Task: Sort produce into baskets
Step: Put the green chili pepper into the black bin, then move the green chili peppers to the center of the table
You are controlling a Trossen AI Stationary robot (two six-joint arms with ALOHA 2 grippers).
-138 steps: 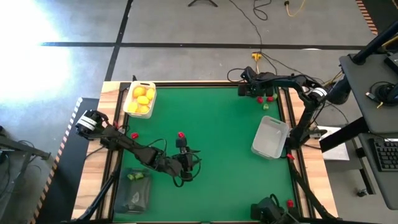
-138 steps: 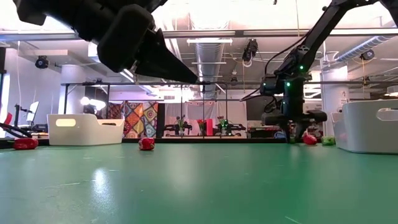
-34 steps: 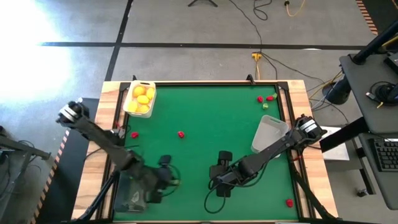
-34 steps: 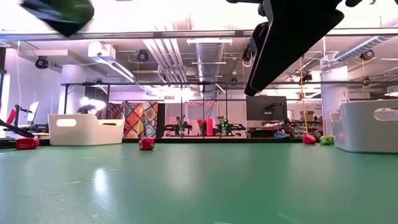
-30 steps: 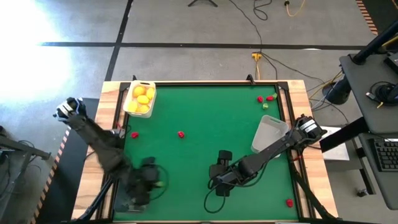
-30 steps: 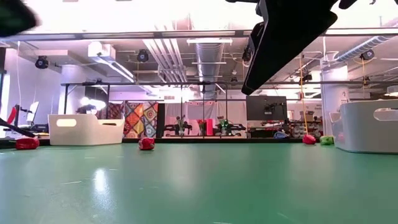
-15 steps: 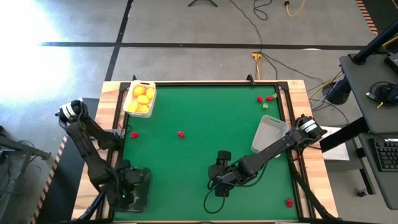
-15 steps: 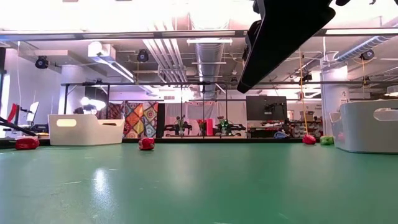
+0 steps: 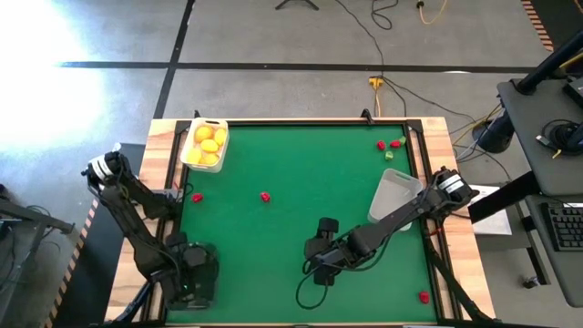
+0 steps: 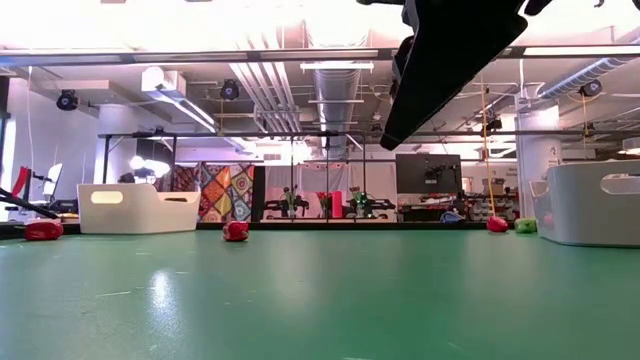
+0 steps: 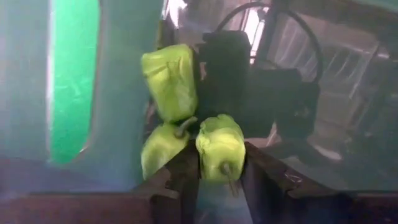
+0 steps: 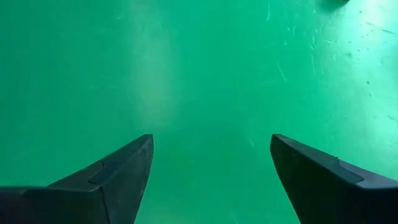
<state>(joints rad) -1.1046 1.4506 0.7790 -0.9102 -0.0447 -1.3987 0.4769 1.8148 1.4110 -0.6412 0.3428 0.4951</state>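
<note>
Left gripper (image 11: 222, 180) is down inside the dark translucent rounded-corner basket (image 9: 202, 273) at the near-left table corner, fingers narrowly parted with a small green toy pepper (image 11: 220, 146) between them, stem end toward the camera (contact on both sides not resolvable); two more green pieces lie just beyond it. Right gripper (image 12: 211, 168) hovers over bare green mat (image 9: 301, 182) near the table's near-centre, jaws spread wide, holding nothing. White basket (image 9: 205, 144) at the far-left corner holds yellow lemon-like fruits (image 9: 209, 146); the pale grey-white basket (image 9: 395, 201) sits at the right edge, with loose red pieces (image 9: 265, 196) on the mat.

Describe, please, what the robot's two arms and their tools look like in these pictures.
Both arms are dark, slim and jointed, with a pale band at the outer joint and loose black cable. The right tool has two black, wedge-shaped fingers; the left tool has dark, brownish ones.
</note>
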